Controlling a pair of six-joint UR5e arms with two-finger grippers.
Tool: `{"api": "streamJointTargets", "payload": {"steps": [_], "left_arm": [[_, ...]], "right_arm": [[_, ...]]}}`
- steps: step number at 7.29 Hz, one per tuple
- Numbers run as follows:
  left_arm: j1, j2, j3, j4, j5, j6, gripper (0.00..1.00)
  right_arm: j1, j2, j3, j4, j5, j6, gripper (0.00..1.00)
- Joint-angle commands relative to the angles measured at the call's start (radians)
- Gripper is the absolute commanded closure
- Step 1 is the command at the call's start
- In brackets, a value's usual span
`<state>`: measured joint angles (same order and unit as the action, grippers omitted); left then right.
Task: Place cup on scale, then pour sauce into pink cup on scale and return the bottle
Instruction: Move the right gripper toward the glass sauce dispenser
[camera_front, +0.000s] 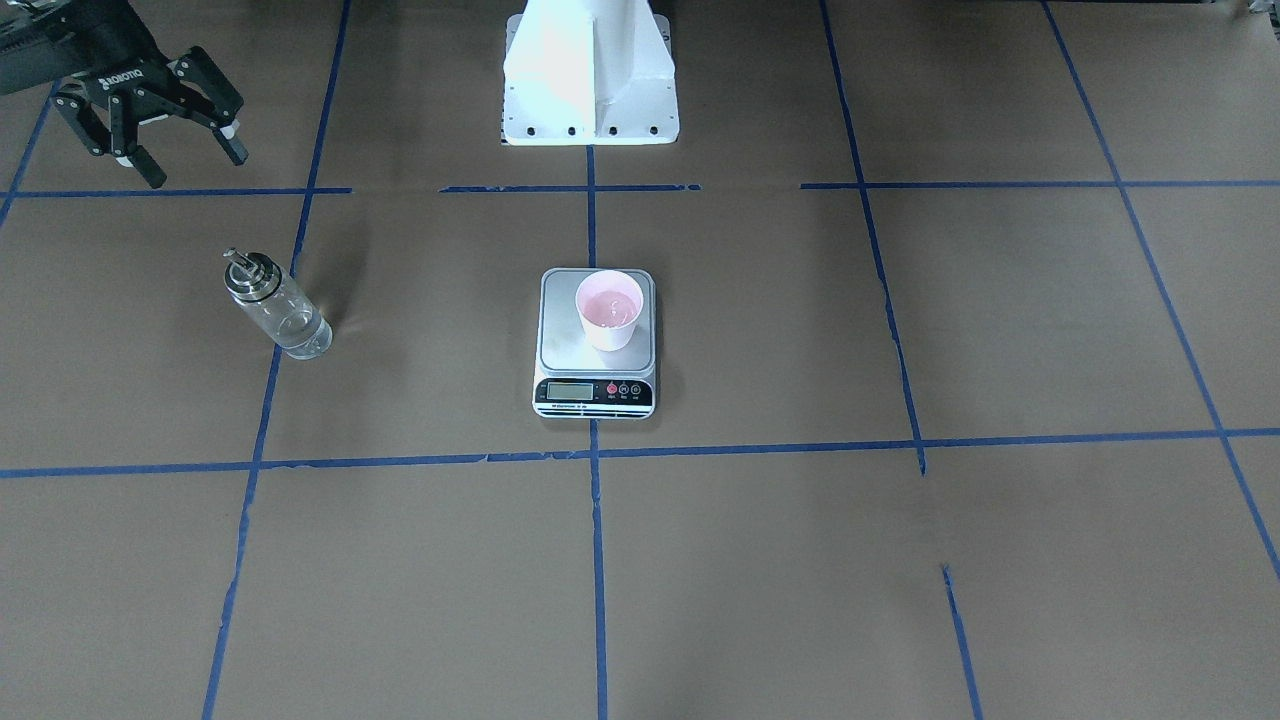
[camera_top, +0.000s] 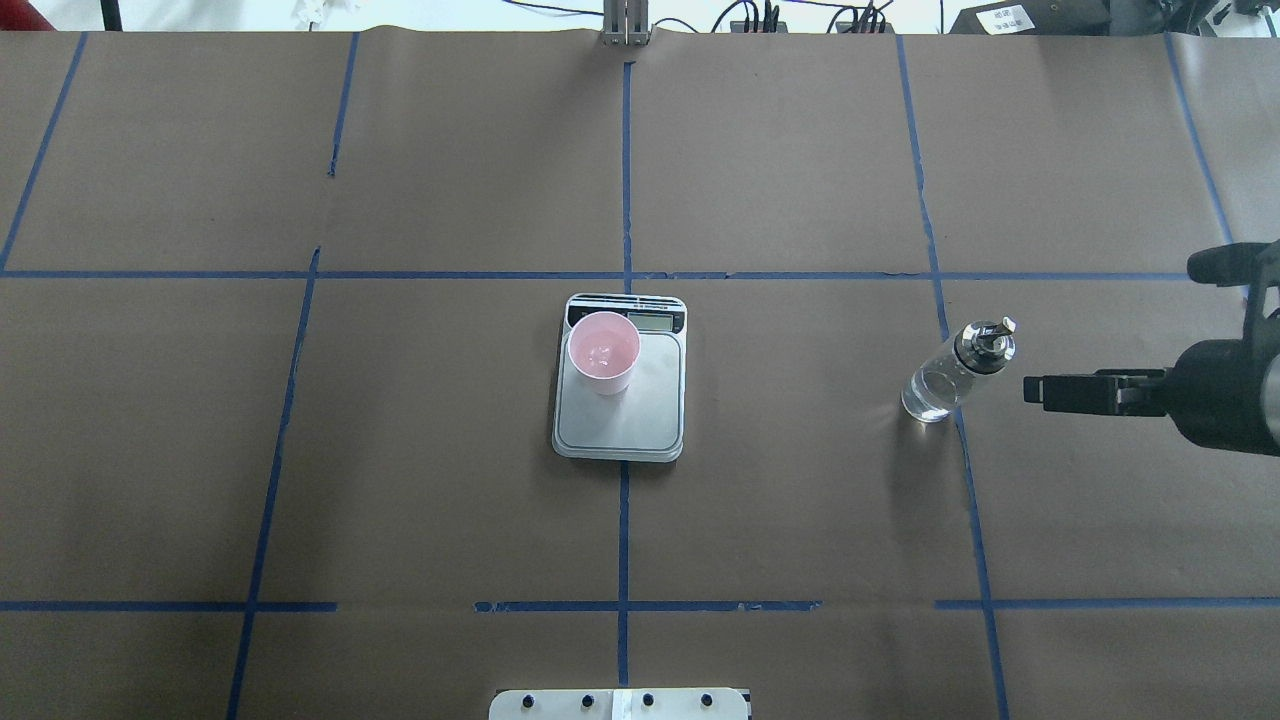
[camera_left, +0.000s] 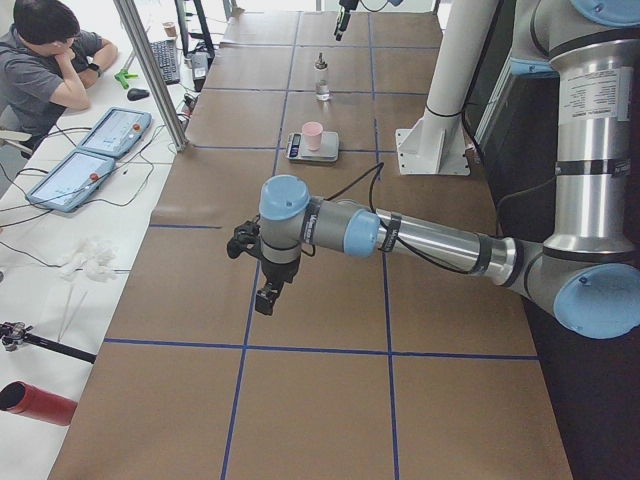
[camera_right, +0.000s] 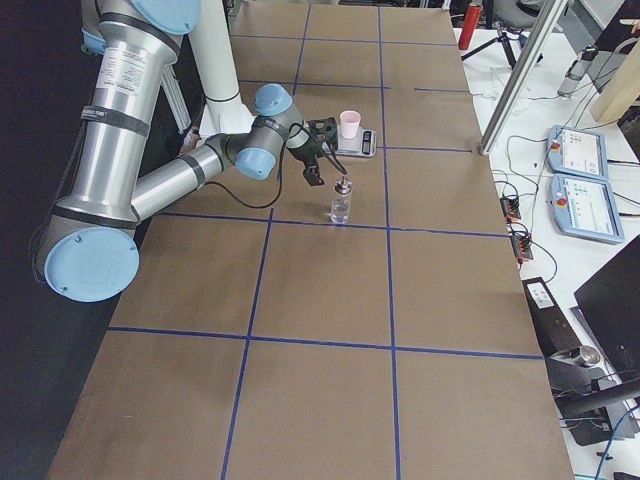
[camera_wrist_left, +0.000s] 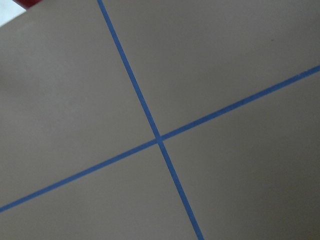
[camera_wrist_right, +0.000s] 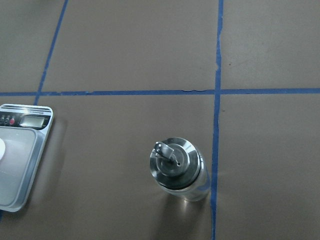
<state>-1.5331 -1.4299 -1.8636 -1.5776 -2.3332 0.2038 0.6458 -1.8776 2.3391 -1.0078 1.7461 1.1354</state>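
The pink cup (camera_front: 609, 310) stands upright on the scale (camera_front: 565, 335), toward the corner of its steel platform nearest the buttons; it also shows in the overhead view (camera_top: 603, 352). A faint glint of clear sauce shows inside it. The glass bottle (camera_front: 280, 310) stands upright on the table on my right side, apart from the scale (camera_top: 640, 410). My right gripper (camera_front: 195, 165) is open and empty, above the table and back from the bottle (camera_top: 955, 375). The right wrist view looks down on the bottle (camera_wrist_right: 180, 170). My left gripper (camera_left: 265, 300) hovers far off to the left; I cannot tell whether it is open or closed.
The white robot base (camera_front: 590, 80) stands behind the scale. Blue tape lines cross the brown paper table. A seated person (camera_left: 45, 60) and two tablets (camera_left: 90, 160) are at a side table past the far edge.
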Motion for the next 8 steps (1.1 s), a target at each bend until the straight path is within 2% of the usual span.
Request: {"api": "streamJointTargets", "payload": {"steps": [1, 2, 3, 4, 5, 8], "left_arm": [[-0.009, 0.045, 0.015, 0.008, -0.093, -0.055, 0.0], [-0.009, 0.042, 0.009, 0.004, -0.098, -0.154, 0.0], [-0.007, 0.04, 0.001, 0.002, -0.094, -0.205, 0.0], [-0.007, 0.04, -0.006, 0.001, -0.094, -0.205, 0.0], [-0.007, 0.039, -0.006, -0.001, -0.094, -0.205, 0.0], [-0.007, 0.04, -0.015, -0.001, -0.092, -0.205, 0.0]], "right_arm": [[-0.221, -0.035, -0.003, 0.008, -0.286, 0.088, 0.0], [-0.292, -0.034, -0.013, 0.009, -0.384, 0.122, 0.0], [-0.348, -0.02, -0.089, 0.047, -0.49, 0.126, 0.0], [-0.357, 0.026, -0.244, 0.205, -0.563, 0.118, 0.0], [-0.362, 0.043, -0.312, 0.256, -0.609, 0.113, 0.0], [-0.364, 0.139, -0.41, 0.255, -0.678, 0.109, 0.0]]}}
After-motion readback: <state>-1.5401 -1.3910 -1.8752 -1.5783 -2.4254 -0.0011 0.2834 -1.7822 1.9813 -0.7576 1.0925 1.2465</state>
